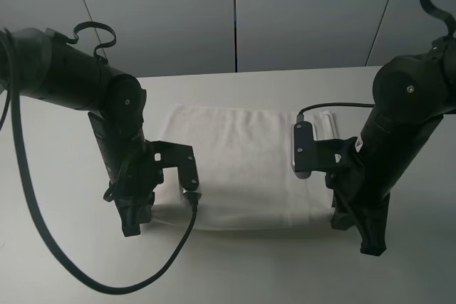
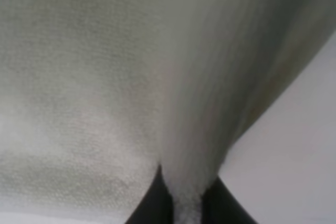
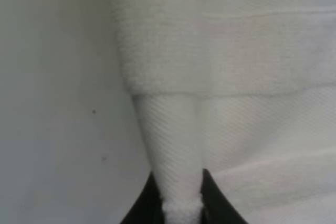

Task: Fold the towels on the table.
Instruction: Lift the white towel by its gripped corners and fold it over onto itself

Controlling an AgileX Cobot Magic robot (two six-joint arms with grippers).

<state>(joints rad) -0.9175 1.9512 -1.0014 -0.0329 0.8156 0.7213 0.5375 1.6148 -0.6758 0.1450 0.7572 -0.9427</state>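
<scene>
A white terry towel (image 1: 246,169) lies on the white table (image 1: 64,176) between my two arms. My left gripper (image 1: 135,222) is down at the towel's near left corner. In the left wrist view it (image 2: 186,208) is shut on a pinched ridge of the towel (image 2: 105,77). My right gripper (image 1: 360,229) is down at the towel's near right corner. In the right wrist view it (image 3: 181,205) is shut on a fold of the towel (image 3: 236,66), whose woven border band (image 3: 231,3) shows beyond. The label is not in view.
A black cable (image 1: 78,261) from the left arm loops over the table in front of the towel. Grey wall panels (image 1: 235,12) stand behind the table's far edge. Bare tabletop (image 3: 58,103) shows beside the towel.
</scene>
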